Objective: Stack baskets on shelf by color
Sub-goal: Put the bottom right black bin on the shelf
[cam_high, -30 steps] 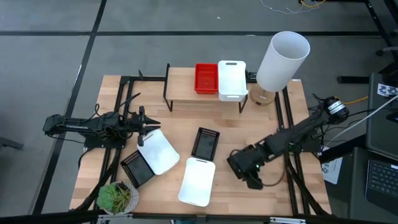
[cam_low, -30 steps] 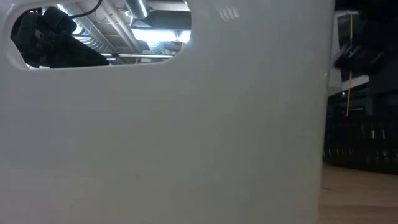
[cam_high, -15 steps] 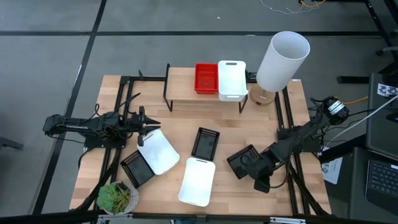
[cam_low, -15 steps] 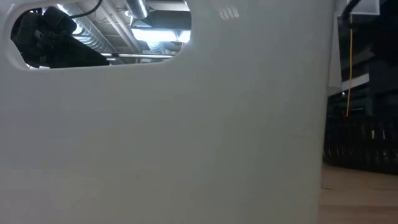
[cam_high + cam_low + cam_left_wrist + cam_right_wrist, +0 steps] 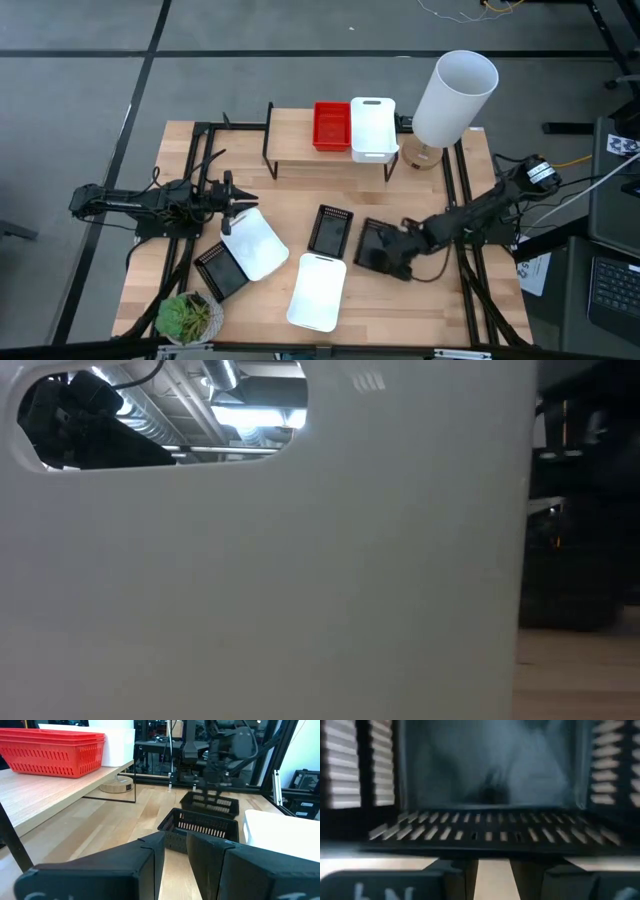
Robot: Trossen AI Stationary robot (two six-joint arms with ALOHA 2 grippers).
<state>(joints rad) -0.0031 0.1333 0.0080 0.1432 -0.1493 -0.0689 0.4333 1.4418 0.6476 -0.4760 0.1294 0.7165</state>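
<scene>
My right gripper (image 5: 404, 249) is low over the table's right half, right against a black basket (image 5: 374, 246). In the right wrist view that basket's slatted wall (image 5: 490, 834) fills the picture just past my open fingers. My left gripper (image 5: 238, 208) waits open at the table's left, beside a white basket (image 5: 252, 243). The shelf (image 5: 290, 141) stands at the far edge and carries a red basket (image 5: 331, 125) and a white one (image 5: 372, 127). Another black basket (image 5: 330, 230) lies flat at the middle. My right gripper meets the black basket at its right-hand slatted wall (image 5: 490, 847), coming low from the table's right with open fingers. The wall runs across the fingers, not between them. The point of touch lies near the wrist picture's lower middle, but I cannot tell whether it pushes or holds.
A third black basket (image 5: 220, 270) and a white basket (image 5: 318, 290) lie near the front edge, with a plant (image 5: 188, 318) at the front left corner. A tall white cylinder (image 5: 455, 95) stands right of the shelf. A white wall (image 5: 300, 580) blocks the low view.
My right gripper drew back toward the near right corner, baring the black basket, then went toward the table's left and far edge. The black basket slid that way with it, closer to the middle black basket, and turned a little.
</scene>
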